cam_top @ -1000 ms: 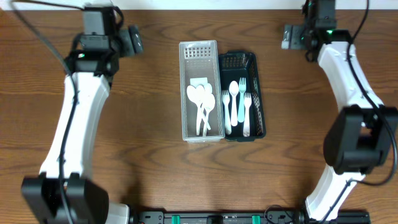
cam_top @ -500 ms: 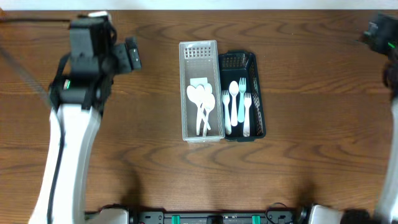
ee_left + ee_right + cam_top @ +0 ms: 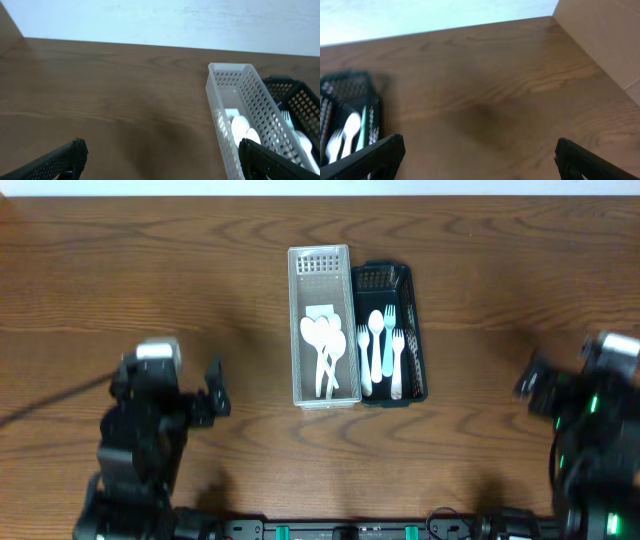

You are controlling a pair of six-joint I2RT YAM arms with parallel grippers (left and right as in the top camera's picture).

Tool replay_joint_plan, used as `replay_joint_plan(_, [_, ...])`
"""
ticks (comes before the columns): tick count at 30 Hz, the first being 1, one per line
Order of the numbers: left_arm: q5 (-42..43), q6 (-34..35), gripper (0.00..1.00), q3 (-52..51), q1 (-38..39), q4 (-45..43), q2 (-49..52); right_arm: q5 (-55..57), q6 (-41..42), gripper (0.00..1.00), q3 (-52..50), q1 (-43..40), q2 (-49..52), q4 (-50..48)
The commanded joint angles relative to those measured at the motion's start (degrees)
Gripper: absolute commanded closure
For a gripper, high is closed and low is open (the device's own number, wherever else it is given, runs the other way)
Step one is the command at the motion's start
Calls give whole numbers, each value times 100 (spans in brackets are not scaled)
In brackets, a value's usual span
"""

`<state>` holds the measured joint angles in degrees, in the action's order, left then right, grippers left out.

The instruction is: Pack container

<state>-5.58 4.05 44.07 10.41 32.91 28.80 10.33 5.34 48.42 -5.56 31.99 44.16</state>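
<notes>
Pulling back: the left arm [image 3: 140, 440] and the right arm [image 3: 600, 420] are now low at the near edge of the table [image 3: 150, 290], well apart from the baskets.
Earlier picture: both arms reach up to the far corners of the table. Now they are folded in close to their bases.
Left jaws: wide open, holding nothing.
Right jaws: wide open, holding nothing.
White basket [image 3: 320, 262]: it sits in the middle of the table, with white spoons [image 3: 324, 340] lying inside.
Black basket [image 3: 386, 277]: it touches the right side of the white basket, with forks and spoons [image 3: 383, 345] inside.
Same as earlier: the baskets and the things in them sit in the same spots.
What it means: nothing lies loose on the table, so the packing looks done. The arms seem to be going home to rest.
</notes>
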Motion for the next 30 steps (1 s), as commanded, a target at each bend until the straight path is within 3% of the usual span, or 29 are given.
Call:
replay_joint_plan(1, [-245, 48, 2, -133, 33, 83, -616, 68, -240, 1, -138, 190, -772, 514])
replay_joint_plan(6, [-1478, 105, 2, -133, 33, 658, -1307, -861, -240, 1, -138, 195, -1379, 1770])
replay_joint_plan(11, [-1506, 610, 2, -133, 33, 1045, -1635, -1272, -240, 1, -138, 195, -1388, 1917])
replay_joint_plan(30, [-1504, 632, 2, -138, 33, 1123, -1620, -1270, -243, 1, -140, 195, -1373, 1871])
